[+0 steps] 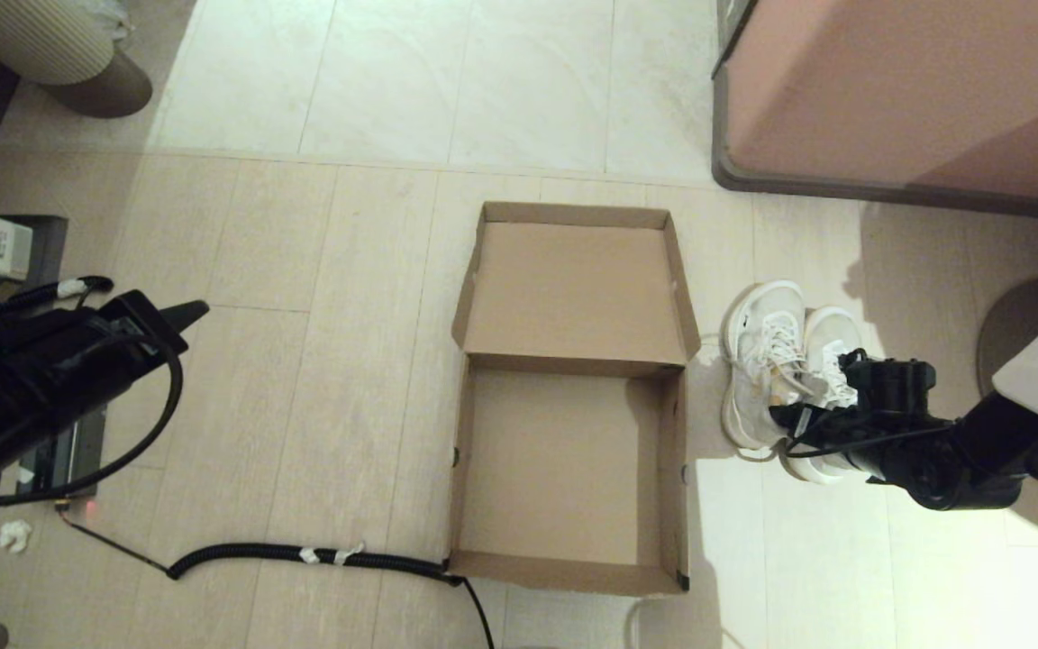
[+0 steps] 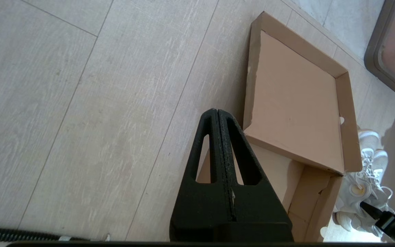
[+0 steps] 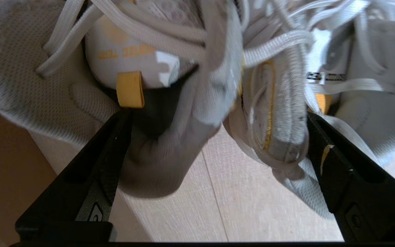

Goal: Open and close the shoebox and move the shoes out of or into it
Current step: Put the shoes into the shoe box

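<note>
The brown cardboard shoebox (image 1: 555, 469) lies open on the floor with nothing in it, its lid (image 1: 573, 288) folded flat away from me. The two white shoes (image 1: 767, 351) stand side by side on the floor just right of the box. My right gripper (image 1: 812, 392) is at their heel ends, open. In the right wrist view it (image 3: 218, 113) straddles the shoes' (image 3: 273, 113) inner collars, one fingertip in each shoe opening, with bare floor between the heels. My left gripper (image 2: 217, 110) hangs shut and empty, far left of the box.
A large pinkish-brown cabinet (image 1: 897, 90) fills the far right. A black corrugated cable (image 1: 303, 554) runs along the floor to the box's near left corner. A round dark base (image 1: 1024, 324) sits right of the shoes. A scrap of paper (image 1: 14, 534) lies near left.
</note>
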